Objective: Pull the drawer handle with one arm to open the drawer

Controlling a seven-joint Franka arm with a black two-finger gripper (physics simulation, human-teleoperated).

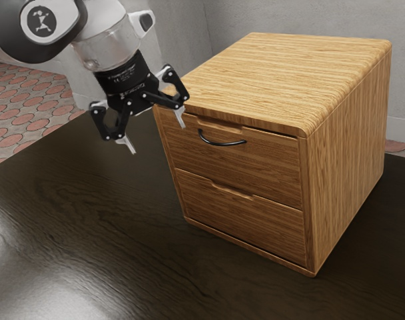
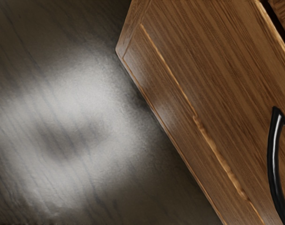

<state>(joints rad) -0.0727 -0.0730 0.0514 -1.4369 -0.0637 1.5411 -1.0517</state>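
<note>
Dark wood-grain bench (image 1: pixel 89 253) runs under me, with red-patterned floor tiles (image 1: pixel 22 107) beyond its far edge. On it sits a blocky wooden cabinet (image 1: pixel 289 73) with two drawers facing me at an angle. My fingers (image 1: pixel 110 125) are spread wide and hold nothing. They hang just off the cabinet's front corner, level with the top drawer (image 1: pixel 256 167), one tip close to that corner.

The drawer looks shut, its front about flush with the frame. Its handle (image 1: pixel 220 141) is a thin black bow, fixed at both ends and sagging in the middle. From my wrist it shows as a dark glossy bar (image 2: pixel 275 159) beside the drawer face.

I judge the handle rigid and smooth, likely slick, so I should close around its middle, where it stands clear of the wood. The drawer itself looks solid and fairly heavy, so a straight, steady pull should suit it. The lower drawer (image 1: pixel 249 217) has no handle I can make out.
</note>
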